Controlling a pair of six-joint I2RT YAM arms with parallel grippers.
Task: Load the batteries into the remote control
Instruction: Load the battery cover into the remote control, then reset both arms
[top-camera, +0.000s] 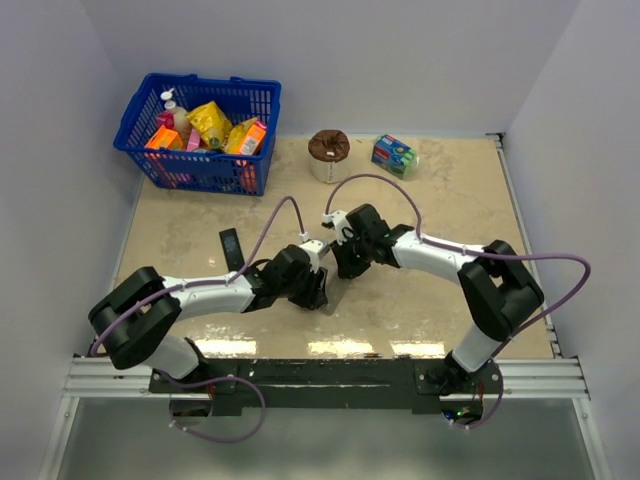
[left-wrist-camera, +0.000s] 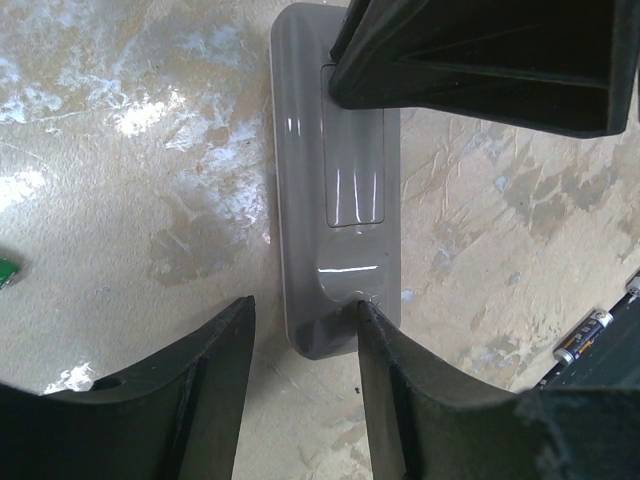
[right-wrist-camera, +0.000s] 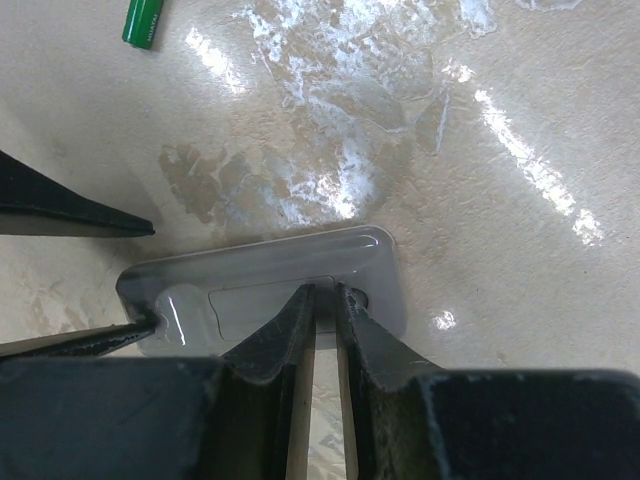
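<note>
Battery visible in left wrist view

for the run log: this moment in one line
remote grey back up, cover on; left gripper open at its end; right gripper shut, tips on cover; battery on table

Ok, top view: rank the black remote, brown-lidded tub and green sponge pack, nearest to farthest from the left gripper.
From the left gripper:
1. black remote, to its left.
2. brown-lidded tub, straight ahead, far edge.
3. green sponge pack, far right.
</note>
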